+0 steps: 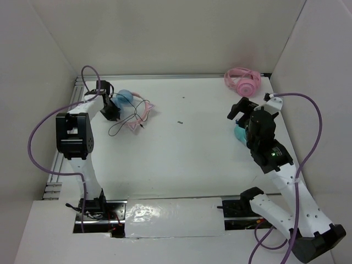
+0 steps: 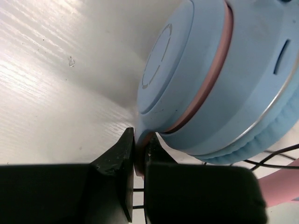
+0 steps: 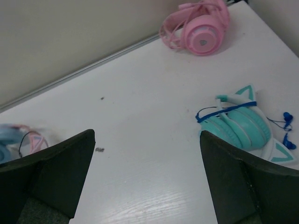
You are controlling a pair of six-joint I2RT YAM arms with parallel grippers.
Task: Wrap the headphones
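Left gripper (image 2: 139,163): jaws closed, pinching the lower rim of a light blue ear cup of the cat-ear headphones (image 2: 219,79).
Headphones location: far left of the table (image 1: 187,165), lying on its surface, pink headband toward the centre.
Cable (image 1: 122,125): thin and black, lying in loose loops beside the headband; none wound round it.
Right gripper (image 3: 147,158): jaws wide, empty, hovering near the teal headphones (image 3: 243,128), well apart from the task item.
Progress: judged early; grasp made, wrapping not yet begun.

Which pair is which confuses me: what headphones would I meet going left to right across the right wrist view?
Blue headphones → pink headphones → teal headphones.
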